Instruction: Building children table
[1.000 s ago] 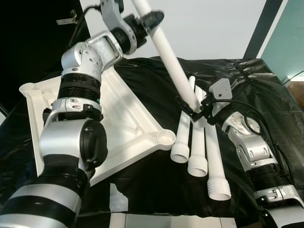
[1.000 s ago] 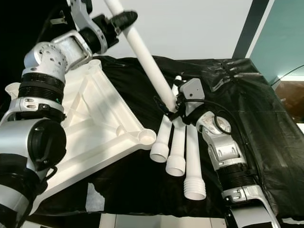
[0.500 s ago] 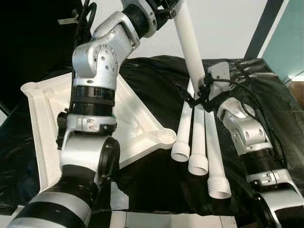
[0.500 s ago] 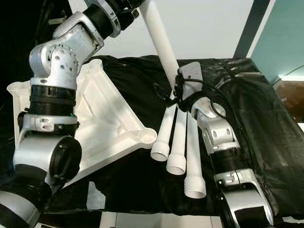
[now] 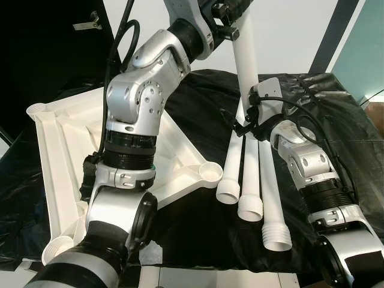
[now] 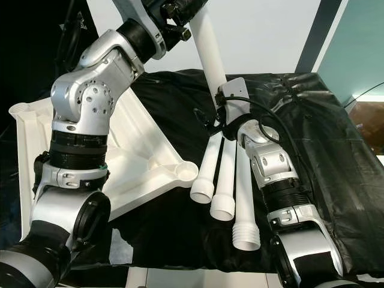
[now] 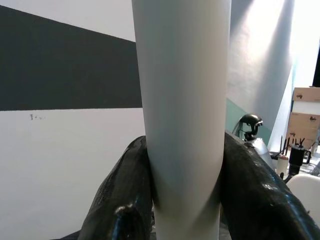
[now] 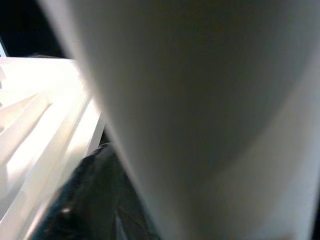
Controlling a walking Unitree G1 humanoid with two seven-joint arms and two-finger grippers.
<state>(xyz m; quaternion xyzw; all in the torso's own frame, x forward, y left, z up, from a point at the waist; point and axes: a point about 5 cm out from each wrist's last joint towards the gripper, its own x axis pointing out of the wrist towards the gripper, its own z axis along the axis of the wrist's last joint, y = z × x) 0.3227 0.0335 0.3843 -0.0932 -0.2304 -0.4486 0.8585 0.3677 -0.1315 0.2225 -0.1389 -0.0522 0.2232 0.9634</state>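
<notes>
Children's-table assembly, leg-handling stage. The left pincer (image 5: 231,11) is clamped on the upper part of a white table leg (image 5: 245,54), held nearly upright; the left wrist view shows both black fingers (image 7: 125,200) pressed against the tube. The right pincer (image 5: 249,120) is open around the same leg near its lower end. Three further legs (image 5: 246,180) lie side by side on the black-covered tabletop (image 5: 336,120), beside the inverted white table panel (image 5: 66,138) with its corner socket (image 5: 209,173). Risk: uneven motion of the two arms could twist the leg loose or knock the resting legs.

My left gripper (image 7: 185,200) clamps white table leg (image 7: 182,100)
Black fingers (image 7: 125,200) press both its sides; wall behind.
</notes>
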